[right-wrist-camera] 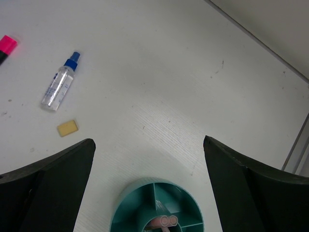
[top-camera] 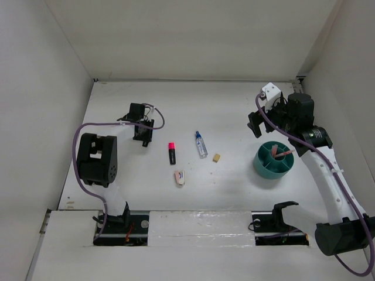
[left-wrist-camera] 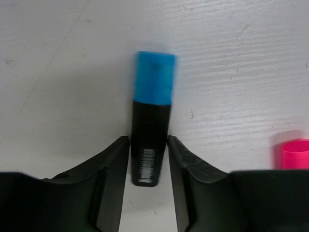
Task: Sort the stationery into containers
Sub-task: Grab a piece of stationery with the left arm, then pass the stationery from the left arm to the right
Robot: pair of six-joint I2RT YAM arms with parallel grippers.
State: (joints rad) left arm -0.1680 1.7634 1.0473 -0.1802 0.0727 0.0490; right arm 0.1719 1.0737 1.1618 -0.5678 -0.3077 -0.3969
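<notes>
STEP: lift blue-capped highlighter [left-wrist-camera: 150, 125], lying on worktop [left-wrist-camera: 241, 72] | LEFT end effector [left-wrist-camera: 147, 145]: closing on its black body at the tail end | RIGHT end effector [right-wrist-camera: 148, 142]: spread above teal cup [right-wrist-camera: 120, 212] | ADVICE: your grip sits off-centre, so raise slowly and keep it level.

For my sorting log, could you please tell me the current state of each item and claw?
Left claw: closing on the blue-capped highlighter.
Blue-capped highlighter: capped, flat on the table.
Pink-capped highlighter: capped, lying loose.
Bottle: capped, lying flat.
Eraser: loose on the table.
Yellow block: lying loose.
Organiser: upright, holding pens.
Right claw: open, empty, above the organiser.
</notes>
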